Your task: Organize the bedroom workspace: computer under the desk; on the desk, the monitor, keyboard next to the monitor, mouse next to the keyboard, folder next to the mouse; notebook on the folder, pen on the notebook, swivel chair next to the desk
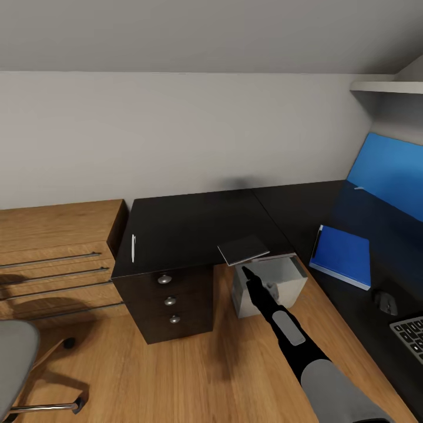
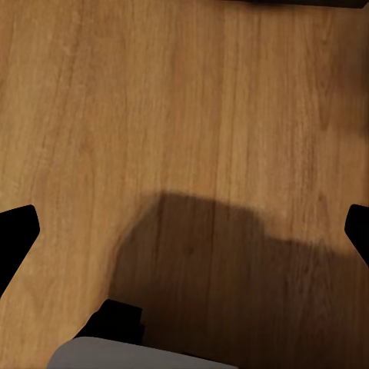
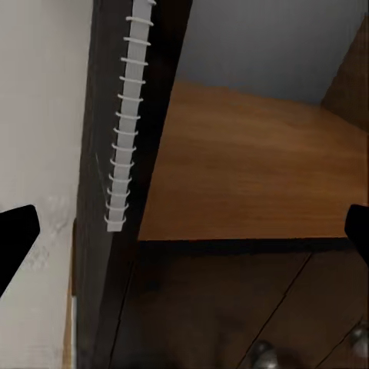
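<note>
A dark notebook [image 1: 242, 249] with a white spiral binding [image 3: 127, 115] lies at the black desk's [image 1: 194, 229] front edge, overhanging it. My right gripper [image 1: 247, 272] sits just below and in front of that edge, open, fingers [image 3: 15, 240] spread wide with the notebook edge-on ahead. A white pen [image 1: 133, 247] lies at the desk's left end. The blue folder [image 1: 342, 256], mouse [image 1: 386, 302] and keyboard [image 1: 411, 338] sit on the right wing before the monitor [image 1: 390, 170]. The white computer [image 1: 281, 281] stands under the desk. My left gripper [image 2: 184, 231] hangs open over the wood floor.
A dark drawer unit [image 1: 170, 302] stands under the desk's left end, with a wooden dresser [image 1: 56, 258] beside it. The grey swivel chair [image 1: 17, 358] is at the lower left; part of my own body shows below my left gripper. A white shelf [image 1: 388, 87] hangs at the upper right.
</note>
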